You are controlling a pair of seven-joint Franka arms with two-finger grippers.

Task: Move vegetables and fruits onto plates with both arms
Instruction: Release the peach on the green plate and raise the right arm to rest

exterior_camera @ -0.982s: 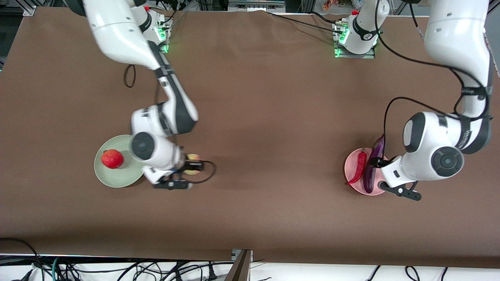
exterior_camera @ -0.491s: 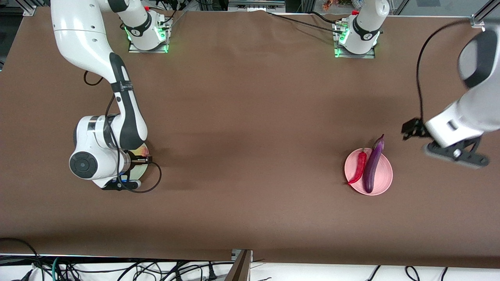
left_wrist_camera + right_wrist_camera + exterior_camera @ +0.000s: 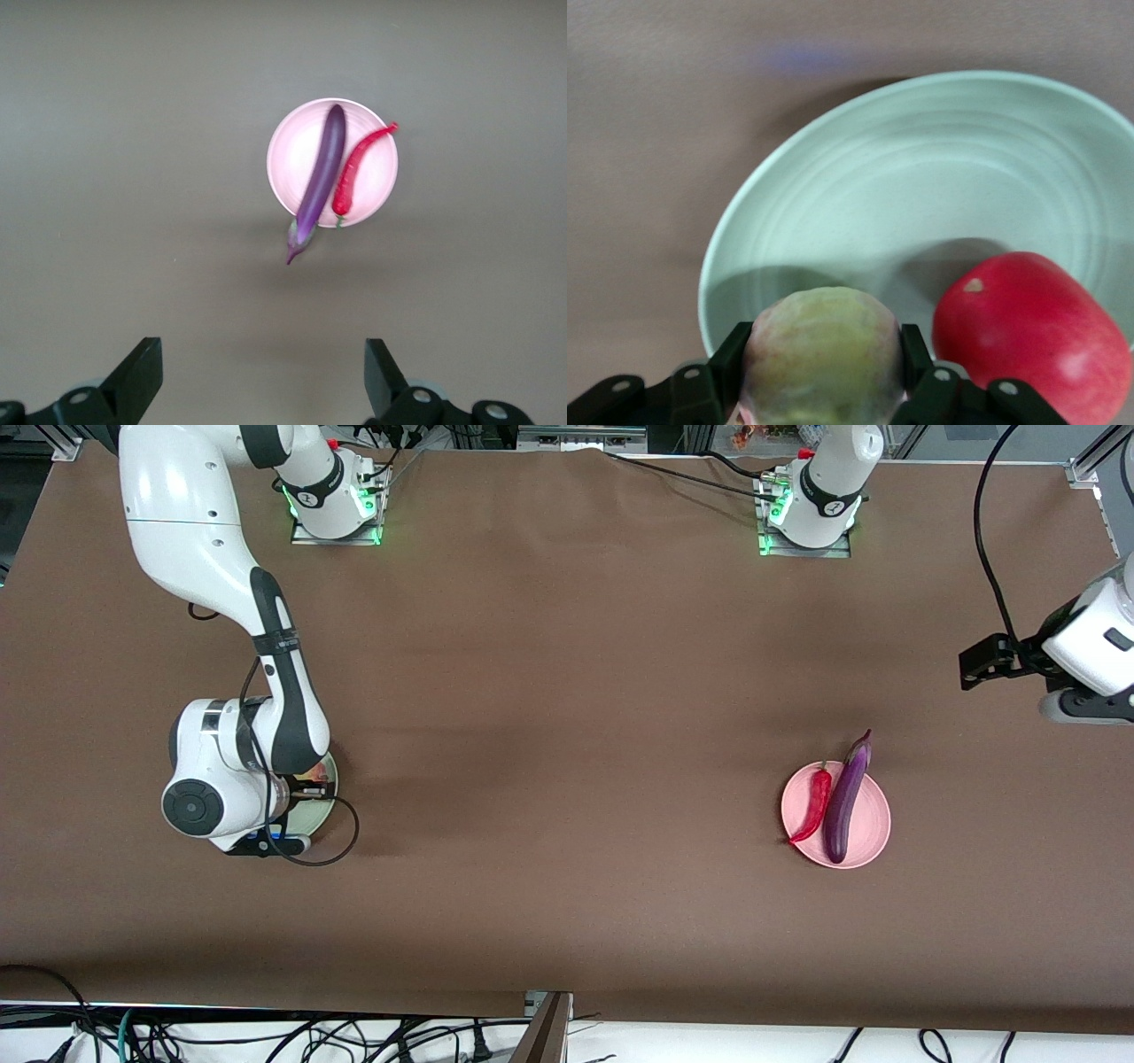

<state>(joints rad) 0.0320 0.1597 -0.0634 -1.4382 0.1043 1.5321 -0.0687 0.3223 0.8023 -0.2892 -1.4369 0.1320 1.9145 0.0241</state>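
right gripper (image 3: 822, 376) now over green plate (image 3: 833, 177), clamping peach (image 3: 822, 354) beside pomegranate (image 3: 1028, 332) | left gripper (image 3: 257, 381) withdrawn, fingers wide, empty; eggplant (image 3: 846, 802), chili (image 3: 815, 802) on pink plate (image 3: 873, 828) | only peach release remains

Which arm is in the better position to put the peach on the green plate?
Right. The right gripper holds the peach over the green plate; the open left gripper is high, away from it.

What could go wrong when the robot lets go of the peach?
The right gripper holds the peach over the green plate, close beside the red fruit. Dropped, it might bump that fruit or roll off near the rim. On the pink plate, the eggplant overhangs the edge and could tip out.
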